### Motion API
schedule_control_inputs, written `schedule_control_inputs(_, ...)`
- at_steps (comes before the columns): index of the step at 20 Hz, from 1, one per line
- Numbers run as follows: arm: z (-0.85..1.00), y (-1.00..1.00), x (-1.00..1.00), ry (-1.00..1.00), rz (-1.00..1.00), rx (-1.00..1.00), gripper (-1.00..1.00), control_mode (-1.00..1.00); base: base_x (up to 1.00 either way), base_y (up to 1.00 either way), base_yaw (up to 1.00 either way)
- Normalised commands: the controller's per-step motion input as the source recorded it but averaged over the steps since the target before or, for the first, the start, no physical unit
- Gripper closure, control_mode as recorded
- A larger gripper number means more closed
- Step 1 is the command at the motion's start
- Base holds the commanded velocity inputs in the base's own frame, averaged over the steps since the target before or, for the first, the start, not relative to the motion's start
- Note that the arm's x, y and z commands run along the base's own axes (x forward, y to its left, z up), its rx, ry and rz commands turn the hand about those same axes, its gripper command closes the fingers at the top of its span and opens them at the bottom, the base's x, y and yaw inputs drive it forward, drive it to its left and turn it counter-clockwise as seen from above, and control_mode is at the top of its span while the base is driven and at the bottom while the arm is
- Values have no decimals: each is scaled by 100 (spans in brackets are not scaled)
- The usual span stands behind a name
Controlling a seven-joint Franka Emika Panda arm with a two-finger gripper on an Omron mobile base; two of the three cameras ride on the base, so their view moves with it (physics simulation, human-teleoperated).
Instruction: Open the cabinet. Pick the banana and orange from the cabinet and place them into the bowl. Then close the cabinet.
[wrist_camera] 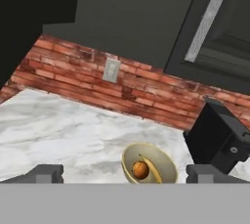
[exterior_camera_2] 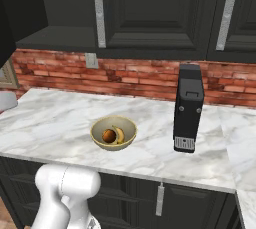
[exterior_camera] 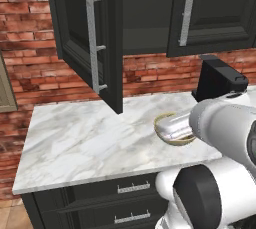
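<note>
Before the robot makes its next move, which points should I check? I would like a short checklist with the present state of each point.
1. Banana in the bowl: ok, it lies inside beside the orange.
2. Orange in the bowl: ok.
3. Gripper free of load: ok, the fingers stand wide apart with nothing between them.
4. Cabinet closed: not ok, the left door is swung out over the counter.
5. Door handle reachable: ok by sight, nothing stands in front of it.
6. Shelf behind the open door holds nothing more: cannot tell, the inside is dark.
</note>
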Motion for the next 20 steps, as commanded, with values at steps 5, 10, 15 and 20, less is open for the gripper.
schedule_control_inputs(5, 0, 79, -30, -8, 1, 0, -100, -100, 0, 0, 0)
schedule_control_inputs(10, 0, 68, -8, -11, 0, 7, -100, -100, 0, 0, 0)
schedule_control_inputs(15, 0, 47, -1, -15, 0, 11, -100, -100, 0, 0, 0)
schedule_control_inputs(20, 0, 15, -18, -33, 0, 12, -100, -100, 0, 0, 0)
